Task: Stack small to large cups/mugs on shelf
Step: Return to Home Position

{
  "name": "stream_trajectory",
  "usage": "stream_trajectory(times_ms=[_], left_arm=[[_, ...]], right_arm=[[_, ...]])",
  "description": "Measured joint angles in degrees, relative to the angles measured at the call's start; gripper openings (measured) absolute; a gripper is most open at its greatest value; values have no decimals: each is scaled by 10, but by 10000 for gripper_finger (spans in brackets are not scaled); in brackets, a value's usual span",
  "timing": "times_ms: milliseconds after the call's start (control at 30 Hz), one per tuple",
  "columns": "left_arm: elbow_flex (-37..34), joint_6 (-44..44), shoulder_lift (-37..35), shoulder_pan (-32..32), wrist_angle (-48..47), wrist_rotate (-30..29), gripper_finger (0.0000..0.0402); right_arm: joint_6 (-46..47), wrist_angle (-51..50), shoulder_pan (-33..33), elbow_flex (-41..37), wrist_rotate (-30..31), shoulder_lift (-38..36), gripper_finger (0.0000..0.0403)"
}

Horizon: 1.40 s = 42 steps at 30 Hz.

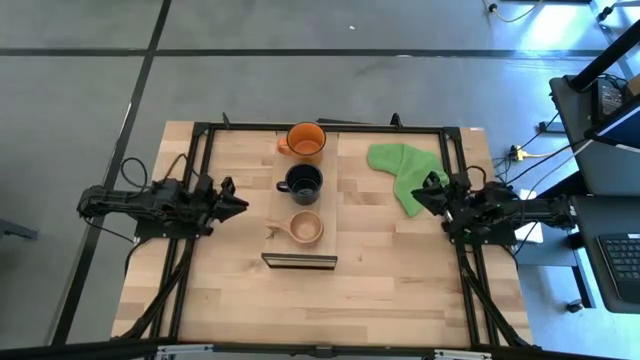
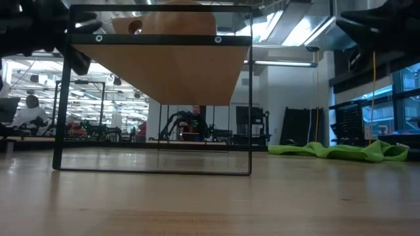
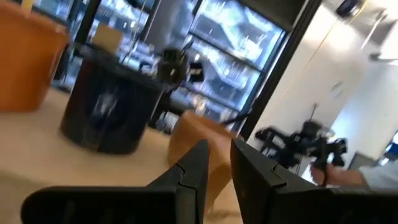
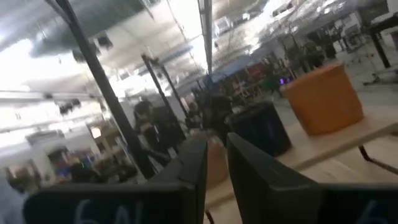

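Observation:
Three cups stand in a row on the shelf (image 1: 328, 200), a pale plank at the table's middle. The orange mug (image 1: 305, 140) is at the far end, the dark navy mug (image 1: 302, 182) in the middle, and the shallow wooden cup (image 1: 306, 228) nearest the front. Each rests on its base. My left gripper (image 1: 242, 206) hovers left of the shelf, slightly open and empty, pointing at the cups (image 3: 219, 155). My right gripper (image 1: 422, 194) hovers right of the shelf, slightly open and empty (image 4: 216, 152). The low view shows the wooden cup's handle (image 2: 133, 27) above the plank's underside.
A green cloth (image 1: 398, 165) lies crumpled on the table right of the shelf, just beyond my right gripper. A black frame (image 1: 200, 135) runs around the work area. The shelf stands on a thin black stand (image 2: 249, 98). Bare tabletop (image 1: 300, 300) lies in front.

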<state>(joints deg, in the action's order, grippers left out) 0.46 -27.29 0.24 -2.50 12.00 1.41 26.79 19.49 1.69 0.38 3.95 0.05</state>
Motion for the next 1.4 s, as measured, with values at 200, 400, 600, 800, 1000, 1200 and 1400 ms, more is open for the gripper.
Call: stream_trajectory(times_ms=[200,400,600,800,1000,1200,1400], left_arm=[[0,95,0,0,-11,0,63],[0,138,0,0,-55,-22,63],[1,117,4,0,-115,-23,63],[1,178,9,0,-115,-21,63],[1,180,13,0,-115,-22,63],[1,180,13,0,-115,-22,63],[1,179,13,0,-115,-22,63]], right_arm=[[-143,-18,0,0,-73,0,65],[-214,-72,0,0,-107,0,65],[-168,-158,0,0,-65,0,65],[-197,-184,0,0,-52,13,65],[-196,-183,0,0,-51,20,64],[-196,-183,0,0,-51,20,64],[-196,-183,0,0,-50,20,64]])
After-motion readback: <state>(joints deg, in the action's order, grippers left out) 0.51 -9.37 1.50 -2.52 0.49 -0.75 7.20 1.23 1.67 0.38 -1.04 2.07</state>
